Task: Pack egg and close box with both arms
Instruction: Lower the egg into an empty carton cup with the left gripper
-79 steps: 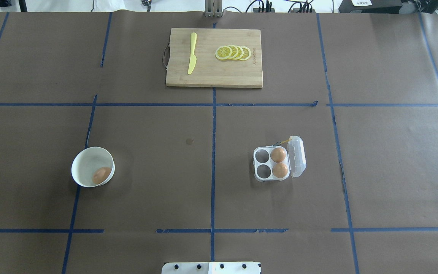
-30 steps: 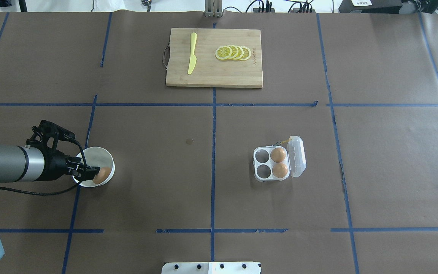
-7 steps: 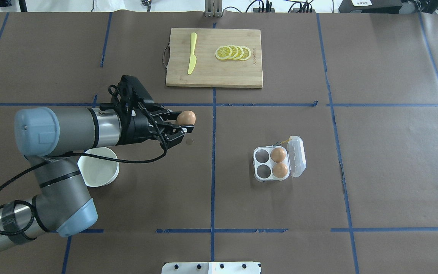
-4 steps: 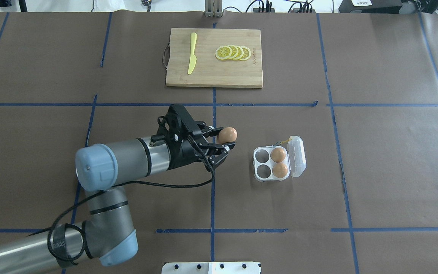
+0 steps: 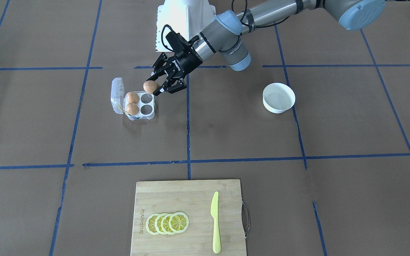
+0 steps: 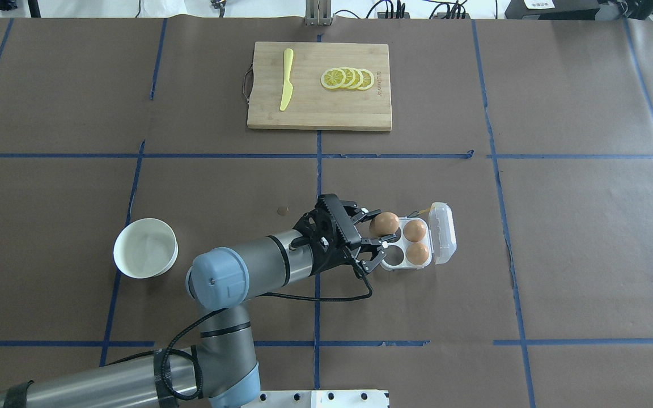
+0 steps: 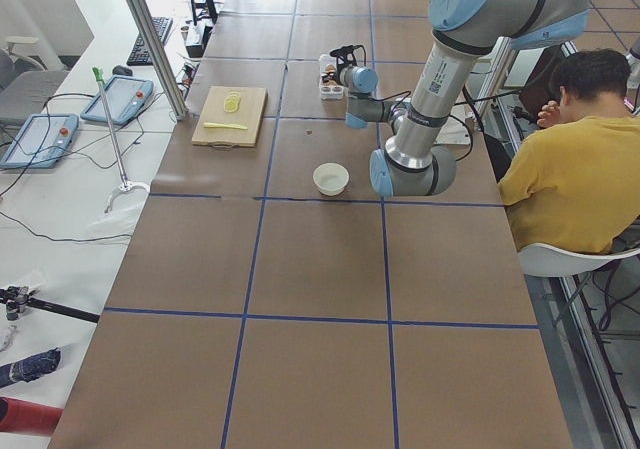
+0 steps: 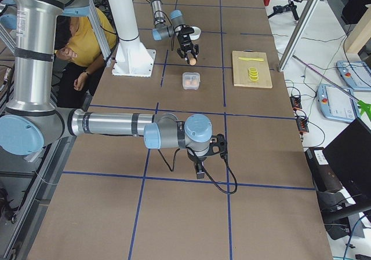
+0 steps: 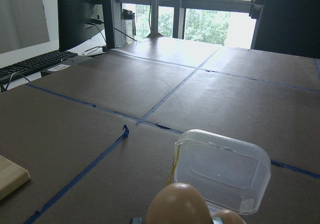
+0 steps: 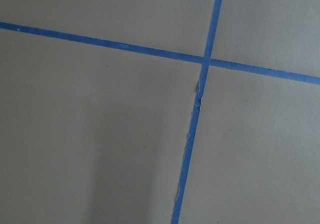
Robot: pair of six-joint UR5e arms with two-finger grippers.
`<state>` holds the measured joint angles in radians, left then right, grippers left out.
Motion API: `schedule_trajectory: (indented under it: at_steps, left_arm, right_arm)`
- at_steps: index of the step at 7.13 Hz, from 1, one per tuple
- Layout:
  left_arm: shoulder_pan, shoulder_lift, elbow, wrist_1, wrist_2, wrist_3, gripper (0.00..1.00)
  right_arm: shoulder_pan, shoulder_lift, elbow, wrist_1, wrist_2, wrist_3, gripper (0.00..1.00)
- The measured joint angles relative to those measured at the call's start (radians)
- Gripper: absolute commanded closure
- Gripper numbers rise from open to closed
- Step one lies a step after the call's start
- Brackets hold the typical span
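Observation:
My left gripper (image 6: pixel 380 233) is shut on an orange-brown egg (image 6: pixel 385 224) and holds it just above the box's far-left cup. It also shows in the front-facing view (image 5: pixel 157 86) with the egg (image 5: pixel 150 86). The clear box (image 6: pixel 393 256) stands open, its lid (image 6: pixel 443 232) raised on the right. Two eggs (image 6: pixel 415 230) (image 6: pixel 418 253) fill its right cups; the near-left cup is bare. The left wrist view shows the held egg (image 9: pixel 176 204) before the lid (image 9: pixel 222 169). My right gripper (image 8: pixel 199 172) hangs low over the table, far from the box; it is open.
A white bowl (image 6: pixel 145 249) stands empty at the left. A wooden cutting board (image 6: pixel 319 110) with a yellow knife (image 6: pixel 286 79) and lemon slices (image 6: pixel 348 78) lies at the far middle. A person in yellow (image 7: pixel 570 169) sits beside the table.
My left gripper took the egg out of the bowl and carried it right across the table's middle to the box's left edge. The bowl is left empty. The box has not moved.

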<state>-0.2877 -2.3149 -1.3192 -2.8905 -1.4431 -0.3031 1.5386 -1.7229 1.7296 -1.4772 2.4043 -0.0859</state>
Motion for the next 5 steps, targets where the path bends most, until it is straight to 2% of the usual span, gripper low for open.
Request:
schedule_trajectory:
  at_steps: [3,5]
  left_arm:
    - [0.021,-0.045,0.088,-0.004,0.003,0.005,0.72]
    - [0.029,-0.065,0.113,-0.003,0.003,0.005,0.52]
  right_arm:
    - [0.000,0.000,0.002,0.000,-0.001,0.000,0.00]
    - [0.000,0.000,0.002,0.000,-0.001,0.000,0.00]
